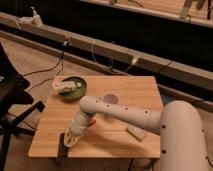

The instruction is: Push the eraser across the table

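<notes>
Wooden planks top the counter [130,90]; the eraser [62,148] overhangs its near-left edge, the pincer [70,140] pressed against it (finger spread cannot be told).

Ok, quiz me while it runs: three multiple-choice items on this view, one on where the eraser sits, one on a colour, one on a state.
1. Where is the eraser?
A. the table's front-left edge
B. in the bowl
C. the table's far-right corner

2. What colour is the bowl?
A. red
B. green
C. white

3. What is the gripper doing?
A. raised high above the table
B. low beside the eraser
C. inside the bowl

Answers: 1 A, the black block overhangs the front-left edge. 2 B, its rim is green. 3 B, it is down at the eraser's right side.
</notes>
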`<action>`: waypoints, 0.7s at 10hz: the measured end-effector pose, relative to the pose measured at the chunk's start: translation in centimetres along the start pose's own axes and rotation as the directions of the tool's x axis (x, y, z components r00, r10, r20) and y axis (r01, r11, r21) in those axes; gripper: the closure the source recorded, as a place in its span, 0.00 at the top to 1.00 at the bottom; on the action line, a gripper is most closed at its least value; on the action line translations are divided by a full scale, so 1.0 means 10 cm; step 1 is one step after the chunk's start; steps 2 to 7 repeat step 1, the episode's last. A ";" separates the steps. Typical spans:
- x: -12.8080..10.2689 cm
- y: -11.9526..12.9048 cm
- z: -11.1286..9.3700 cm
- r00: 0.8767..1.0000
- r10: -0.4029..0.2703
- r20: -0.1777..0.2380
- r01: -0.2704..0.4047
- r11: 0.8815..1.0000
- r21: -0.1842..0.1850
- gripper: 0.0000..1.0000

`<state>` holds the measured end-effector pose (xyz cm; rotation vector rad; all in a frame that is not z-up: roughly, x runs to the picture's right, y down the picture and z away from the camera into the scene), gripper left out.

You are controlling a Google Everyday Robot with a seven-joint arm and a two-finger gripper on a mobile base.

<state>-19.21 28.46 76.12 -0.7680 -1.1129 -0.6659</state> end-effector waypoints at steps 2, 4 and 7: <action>-0.03 0.00 -0.05 1.000 -0.010 -0.011 0.010 1.000 0.010 0.01; -0.03 0.00 -0.05 1.000 -0.010 -0.011 0.010 1.000 0.010 0.01; -0.03 0.00 -0.05 1.000 -0.010 -0.011 0.010 1.000 0.010 0.01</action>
